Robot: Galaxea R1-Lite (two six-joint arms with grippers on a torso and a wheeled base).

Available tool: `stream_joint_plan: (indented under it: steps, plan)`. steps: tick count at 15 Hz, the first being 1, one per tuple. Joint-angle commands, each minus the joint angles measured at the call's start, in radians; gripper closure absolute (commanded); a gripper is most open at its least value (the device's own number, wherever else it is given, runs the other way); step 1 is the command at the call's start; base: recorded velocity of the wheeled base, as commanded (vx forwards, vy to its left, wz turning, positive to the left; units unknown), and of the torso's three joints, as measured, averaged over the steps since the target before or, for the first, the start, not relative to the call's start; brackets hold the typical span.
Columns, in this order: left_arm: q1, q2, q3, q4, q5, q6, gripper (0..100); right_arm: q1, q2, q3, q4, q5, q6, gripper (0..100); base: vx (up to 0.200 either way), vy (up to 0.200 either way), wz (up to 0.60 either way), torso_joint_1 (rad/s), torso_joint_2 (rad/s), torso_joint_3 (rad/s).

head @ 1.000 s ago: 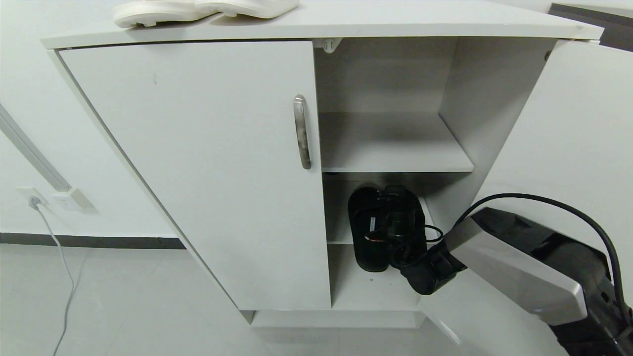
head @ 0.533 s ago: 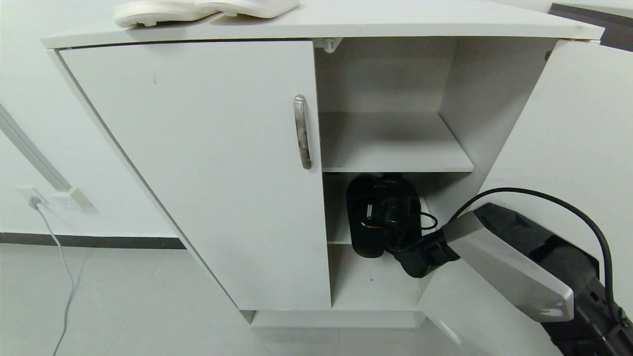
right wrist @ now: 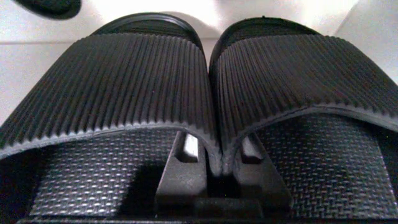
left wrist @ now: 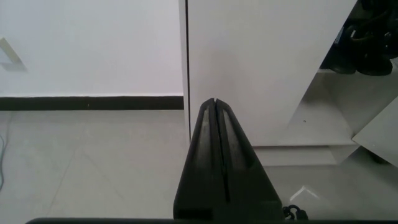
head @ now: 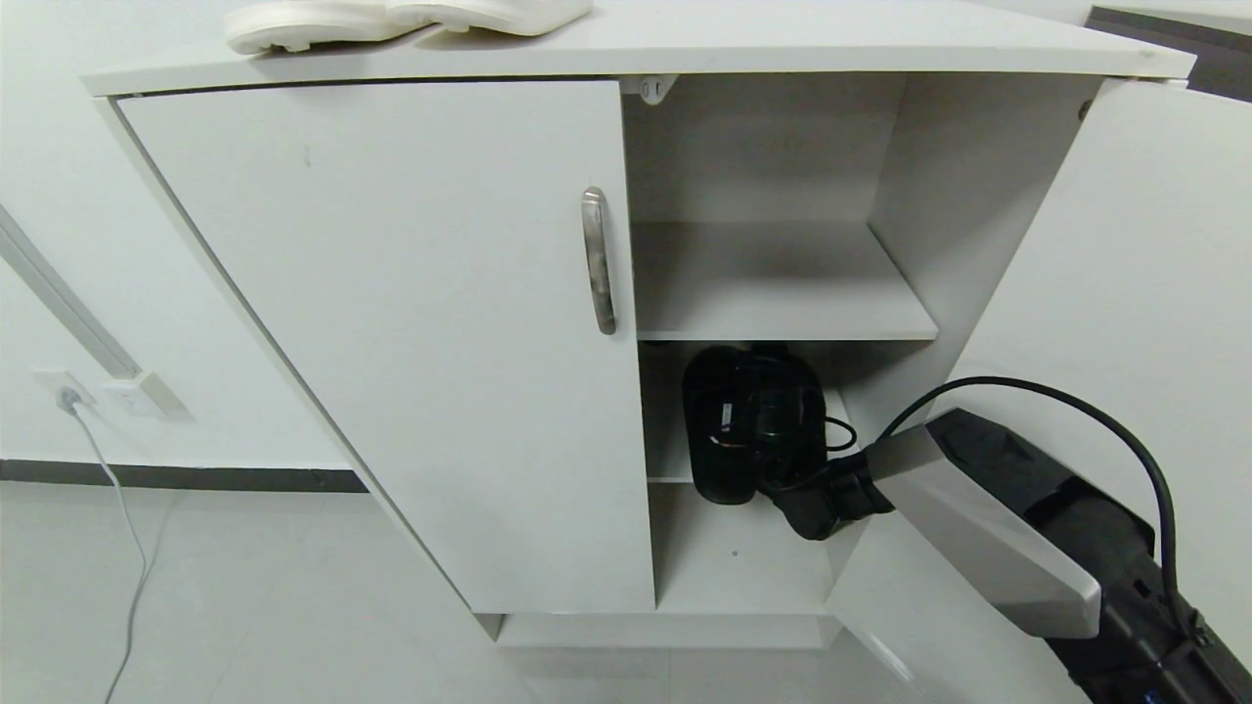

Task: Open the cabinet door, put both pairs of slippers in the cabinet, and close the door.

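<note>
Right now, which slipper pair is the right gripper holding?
The black pair, pinched at the straps by the right gripper inside the open cabinet; the white pair lies untouched on the cabinet top.

This looks like a plain domestic room: a white shoe cabinet (head: 782,44) stands against a white wall (head: 49,147), with white slippers (head: 391,20) on top and black slippers (head: 719,440) inside. The floor (head: 274,606) is pale tile with a dark baseboard (head: 176,478), and a cable (head: 132,548) hangs from a wall socket (head: 67,397).

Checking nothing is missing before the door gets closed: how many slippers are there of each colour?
black slippers: 2
white slippers: 2
Total: 4
</note>
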Motion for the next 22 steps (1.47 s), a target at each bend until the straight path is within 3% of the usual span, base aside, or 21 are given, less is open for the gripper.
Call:
stream_joint_plan:
  steps: [1,6,7,15,21,22]
  plan:
    - [0.0,0.002,0.0,0.0,0.0,-0.001,100,-0.005,0.015,-0.009,0.004,-0.001,0.0,100,0.0,0.0,0.0,0.0,0.0,0.0]
    - [0.0,0.0,0.0,0.0,0.002,-0.002,100,-0.006,0.017,-0.015,0.004,-0.001,0.0,100,0.0,0.0,0.0,0.0,0.0,0.0]
    - [0.0,0.002,0.0,0.0,0.002,-0.002,100,-0.008,0.017,-0.015,0.004,-0.001,0.0,0,0.0,0.0,0.0,0.0,0.0,0.0]
    - [0.0,0.0,0.0,0.0,0.0,-0.001,100,0.011,-0.06,0.14,-0.051,-0.007,0.002,0,0.0,0.0,0.0,0.0,0.0,0.0]
    - [0.0,0.002,0.0,0.0,-0.001,0.001,100,0.078,-0.301,0.546,-0.185,-0.02,0.002,0,0.0,0.0,0.0,0.0,0.0,0.0]
    - [0.0,0.002,0.0,0.0,-0.001,0.001,100,0.098,-0.372,0.686,-0.217,-0.041,0.006,0,0.0,0.0,0.0,0.0,0.0,0.0]
